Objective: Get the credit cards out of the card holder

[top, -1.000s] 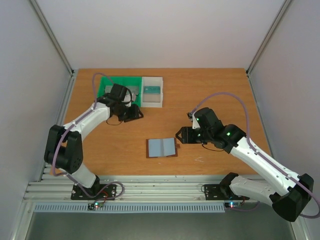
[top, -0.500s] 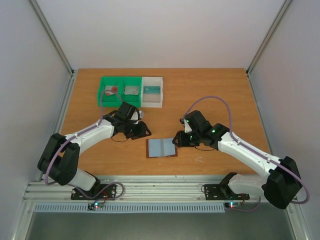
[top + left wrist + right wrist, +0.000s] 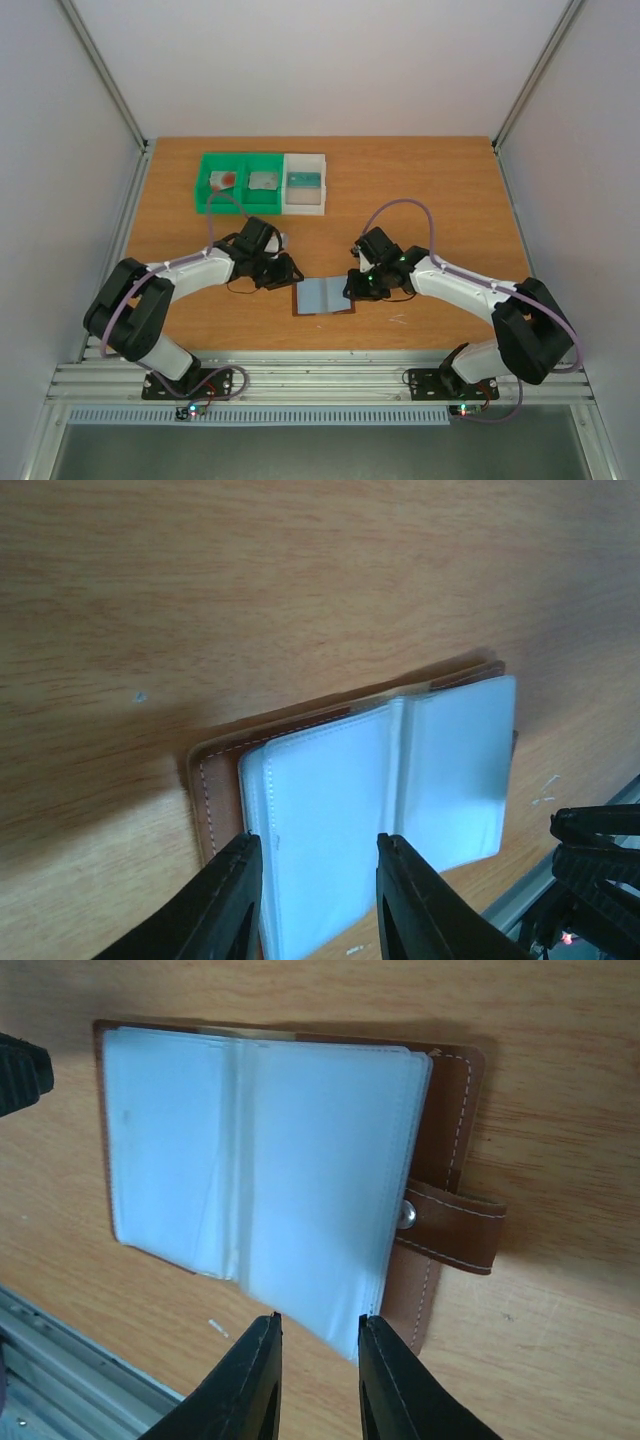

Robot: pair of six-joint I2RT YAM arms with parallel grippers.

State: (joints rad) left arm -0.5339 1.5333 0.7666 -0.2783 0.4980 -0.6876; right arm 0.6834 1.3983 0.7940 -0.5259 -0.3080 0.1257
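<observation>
The brown card holder (image 3: 324,296) lies open on the table, its pale blue sleeves up; no card shows in them. It fills the left wrist view (image 3: 370,800) and the right wrist view (image 3: 260,1160), where its strap and snap stud (image 3: 406,1215) show. My left gripper (image 3: 288,270) is open and empty at the holder's left edge; its fingers (image 3: 225,905) straddle the left sleeve. My right gripper (image 3: 352,287) is open and empty at the holder's right edge. A red card (image 3: 226,180) and a grey card (image 3: 262,180) lie in the green bin.
The green bin (image 3: 205,170) and white bin (image 3: 305,160) stand side by side at the back left; the white one holds a teal card (image 3: 303,180). The metal rail (image 3: 320,375) runs along the table's near edge.
Both arms have moved in toward the open holder: the left gripper came down from the green bin to its left edge, and the right gripper came left to its right edge.
</observation>
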